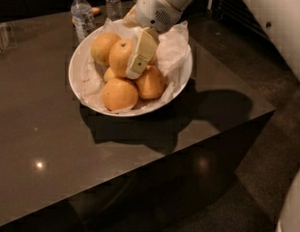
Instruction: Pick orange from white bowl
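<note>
Orange [120, 56], round, stem-dimpled, beside end effector [135, 69]

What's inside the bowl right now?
Crinkled paper lines the bowl. The orange with the stem dimple sits on top, five other oranges around it. The gripper hangs across it, hiding part of it and anything behind.

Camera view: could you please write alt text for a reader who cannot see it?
The robot's gripper reaches into a white bowl of oranges on a dark table, beside the top orange. Two water bottles stand behind it.
</note>
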